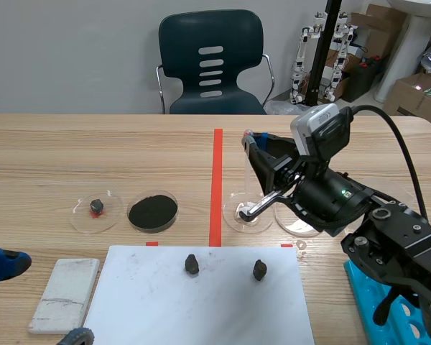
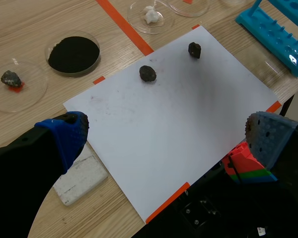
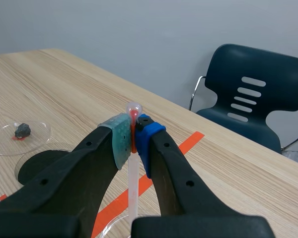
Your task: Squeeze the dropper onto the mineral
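Dropper (image 3: 132,184) upright in right hand (image 3: 134,133), over dish (image 1: 230,219)

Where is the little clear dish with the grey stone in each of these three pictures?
Scene view: the stone dish sits at the left, just left of the black powder.
Left wrist view: it lies ahead of the left hand, beside the black powder.
Right wrist view: it lies ahead of the right hand, beyond the black powder.
Shared landmark: the black powder, next to it in all three.

Red-bulbed clear dropper (image 3: 133,173), white paper sheet (image 2: 179,124), black powder (image 2: 73,53), dark grey stones (image 2: 147,73), bright blue rack (image 2: 268,30)
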`<state>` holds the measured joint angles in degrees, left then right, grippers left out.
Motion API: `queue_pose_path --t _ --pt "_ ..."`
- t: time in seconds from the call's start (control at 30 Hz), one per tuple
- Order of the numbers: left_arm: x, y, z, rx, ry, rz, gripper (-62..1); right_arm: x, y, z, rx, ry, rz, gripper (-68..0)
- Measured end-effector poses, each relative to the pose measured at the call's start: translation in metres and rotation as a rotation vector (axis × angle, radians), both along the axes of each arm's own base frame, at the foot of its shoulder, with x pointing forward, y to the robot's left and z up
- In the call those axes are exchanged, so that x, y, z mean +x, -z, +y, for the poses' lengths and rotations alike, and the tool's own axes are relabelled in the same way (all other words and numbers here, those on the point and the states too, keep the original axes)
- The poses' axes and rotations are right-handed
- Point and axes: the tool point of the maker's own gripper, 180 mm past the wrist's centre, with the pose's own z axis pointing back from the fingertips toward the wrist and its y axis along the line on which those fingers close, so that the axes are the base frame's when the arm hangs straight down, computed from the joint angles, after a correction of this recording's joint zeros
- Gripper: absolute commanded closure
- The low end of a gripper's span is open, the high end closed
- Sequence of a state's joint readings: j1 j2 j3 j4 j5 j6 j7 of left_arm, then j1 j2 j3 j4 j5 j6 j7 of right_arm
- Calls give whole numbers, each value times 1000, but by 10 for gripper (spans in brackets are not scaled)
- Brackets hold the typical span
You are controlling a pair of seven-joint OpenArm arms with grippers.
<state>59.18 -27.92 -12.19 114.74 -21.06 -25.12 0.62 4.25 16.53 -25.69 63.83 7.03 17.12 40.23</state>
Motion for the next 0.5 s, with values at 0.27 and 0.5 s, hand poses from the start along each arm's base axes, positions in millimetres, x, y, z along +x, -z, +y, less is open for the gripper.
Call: queue_pose_path --t 0.27,0.5 --pt "0 0 0 0 0 0 -623 0 0 0 0 0 0 -13" --pt "0 0 0 0 0 0 -623 0 0 0 0 0 0 -13"
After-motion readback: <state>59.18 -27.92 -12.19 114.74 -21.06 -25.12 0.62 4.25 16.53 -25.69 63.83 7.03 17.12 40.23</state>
